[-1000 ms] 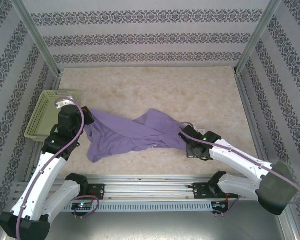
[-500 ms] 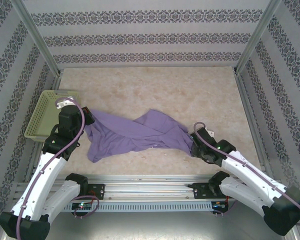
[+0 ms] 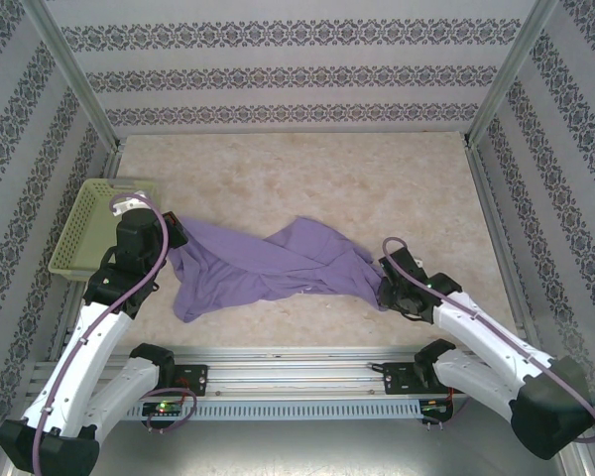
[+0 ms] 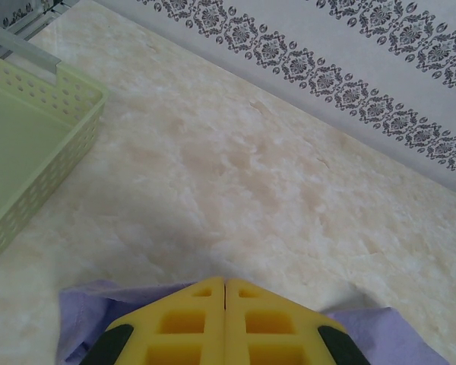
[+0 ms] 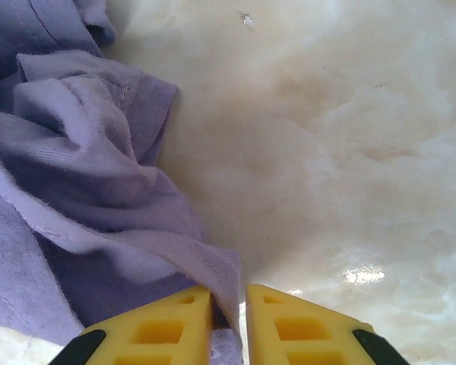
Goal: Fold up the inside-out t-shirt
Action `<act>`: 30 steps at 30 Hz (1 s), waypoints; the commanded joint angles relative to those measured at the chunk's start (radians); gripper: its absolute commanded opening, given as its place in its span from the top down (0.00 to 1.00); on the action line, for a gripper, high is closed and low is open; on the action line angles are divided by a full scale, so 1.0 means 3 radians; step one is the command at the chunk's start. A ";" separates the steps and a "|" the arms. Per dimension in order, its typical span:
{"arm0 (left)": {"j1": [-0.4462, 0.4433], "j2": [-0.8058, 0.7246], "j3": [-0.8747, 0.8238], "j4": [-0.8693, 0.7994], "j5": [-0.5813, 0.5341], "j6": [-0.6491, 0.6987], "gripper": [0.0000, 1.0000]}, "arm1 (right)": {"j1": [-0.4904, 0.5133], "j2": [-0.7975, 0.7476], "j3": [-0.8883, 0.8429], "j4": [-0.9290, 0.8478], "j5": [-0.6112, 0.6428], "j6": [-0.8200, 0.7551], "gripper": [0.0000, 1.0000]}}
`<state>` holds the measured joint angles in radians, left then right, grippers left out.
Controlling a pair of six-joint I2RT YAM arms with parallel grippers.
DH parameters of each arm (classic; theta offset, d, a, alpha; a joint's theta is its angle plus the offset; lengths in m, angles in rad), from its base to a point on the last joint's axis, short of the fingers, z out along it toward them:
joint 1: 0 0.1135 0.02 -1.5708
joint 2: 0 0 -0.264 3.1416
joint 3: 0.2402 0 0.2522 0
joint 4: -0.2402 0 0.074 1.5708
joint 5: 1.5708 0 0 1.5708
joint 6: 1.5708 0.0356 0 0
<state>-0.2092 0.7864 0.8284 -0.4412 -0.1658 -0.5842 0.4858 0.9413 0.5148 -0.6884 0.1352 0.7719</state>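
Note:
The inside-out t-shirt [image 3: 268, 268] lies crumpled and stretched sideways across the near middle of the table, lavender and plain. My left gripper [image 3: 176, 236] is at its left end. In the left wrist view its jaws [image 4: 226, 283] are pressed together, with purple cloth [image 4: 80, 308] spreading out under them. My right gripper [image 3: 385, 283] is at the shirt's right end. In the right wrist view a hemmed edge of the shirt [image 5: 83, 167] runs into the narrow gap between its fingers [image 5: 228, 293].
A yellow-green perforated basket [image 3: 79, 238] stands at the table's left edge, just left of the left gripper, and its wall [image 4: 42, 152] is close in the left wrist view. Patterned walls enclose the marble table [image 3: 377, 188]. Bare tabletop lies behind and right of the shirt.
The right arm has turned its gripper at the shirt's right tip, now closing on the hem. The left arm has not moved.

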 commanded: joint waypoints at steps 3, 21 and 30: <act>0.0007 -0.0014 -0.0034 0.0075 -0.0002 -0.0026 1.00 | -0.0044 0.0193 -0.0052 0.0162 -0.0132 -0.0108 0.80; 0.0006 -0.0118 0.0408 0.0030 -0.0246 0.0033 1.00 | 0.0910 0.0564 0.2769 -0.3021 0.2583 0.0317 1.00; 0.0002 -0.0250 0.0326 0.0013 -0.0395 0.0020 1.00 | 0.0924 0.0435 0.2462 -0.2519 0.2239 0.0017 1.00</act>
<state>-0.2092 0.7113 0.9192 -0.4416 -0.2649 -0.5835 0.7555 1.1149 1.2896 -1.5013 0.8291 0.8452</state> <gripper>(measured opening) 0.039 0.051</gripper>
